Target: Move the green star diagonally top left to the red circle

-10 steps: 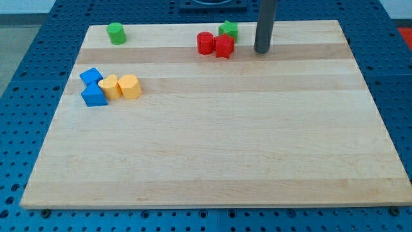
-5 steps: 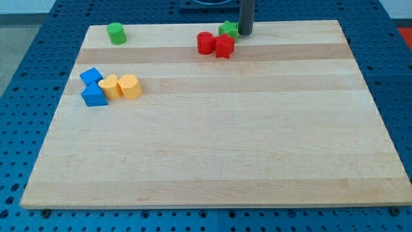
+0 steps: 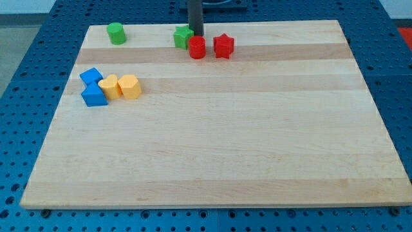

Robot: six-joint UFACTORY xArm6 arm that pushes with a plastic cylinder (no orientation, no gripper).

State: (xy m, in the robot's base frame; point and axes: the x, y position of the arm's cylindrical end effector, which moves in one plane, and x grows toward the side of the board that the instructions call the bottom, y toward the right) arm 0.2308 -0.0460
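The green star lies near the board's top edge, touching the upper left of the red circle. My tip stands just right of the green star and right above the red circle, touching or nearly touching both. A red star sits a little to the right of the red circle, apart from it.
A green cylinder stands at the top left of the wooden board. At the left, two blue blocks touch a yellow block, with a yellow hexagon to its right.
My tip swept left along the top edge, pushing the green star left past the red blocks. The red circle shifted slightly left and down, away from the red star.
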